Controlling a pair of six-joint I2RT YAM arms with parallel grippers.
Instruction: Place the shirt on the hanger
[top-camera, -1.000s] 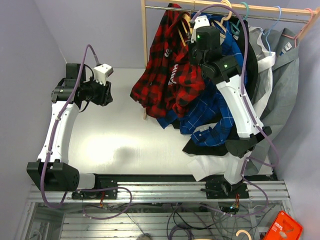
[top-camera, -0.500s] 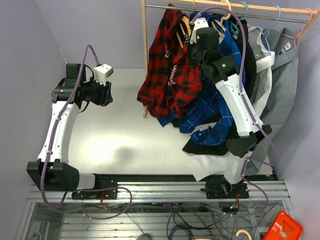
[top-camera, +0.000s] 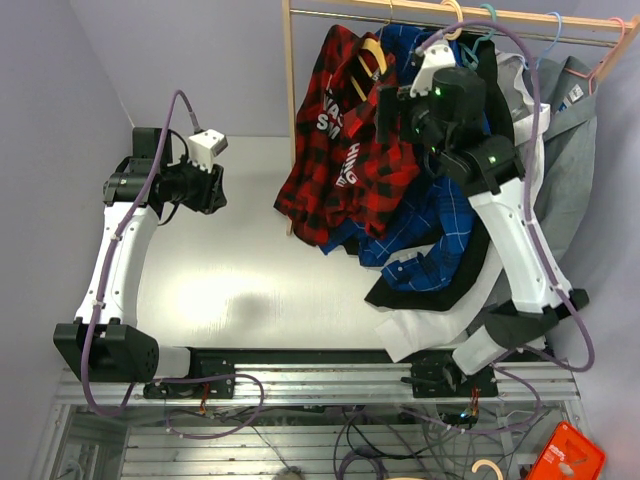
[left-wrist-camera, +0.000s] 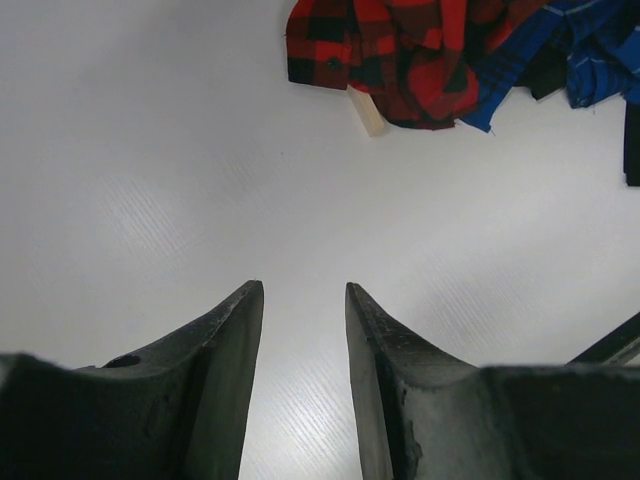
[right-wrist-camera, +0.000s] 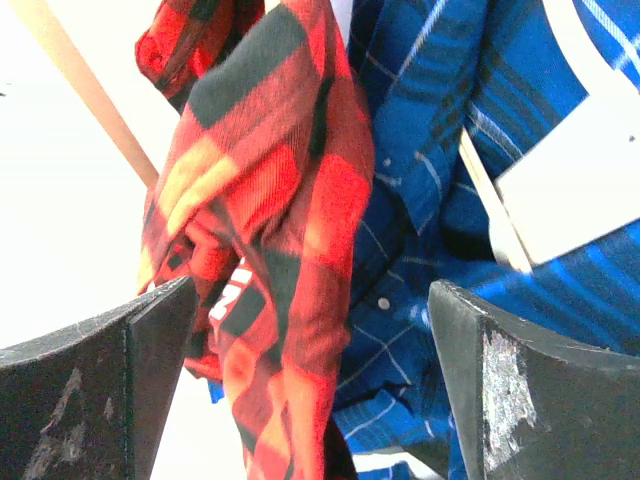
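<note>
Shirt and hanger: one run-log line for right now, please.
shirt: hanging at rail, hanger at collar | right fingers: open, shirt between them | left fingers: open, over table

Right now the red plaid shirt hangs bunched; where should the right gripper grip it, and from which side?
Probably the vertical fold of the red plaid shirt between the fingers of the open right gripper, approached straight on from its present side. That fold is narrow and hangs free; pinch shallow, as the blue plaid shirt lies behind.

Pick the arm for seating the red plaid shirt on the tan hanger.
Right. The right gripper is open at the rack, red plaid shirt between its fingers, near the tan hanger. The left gripper hangs open over the table.
</note>
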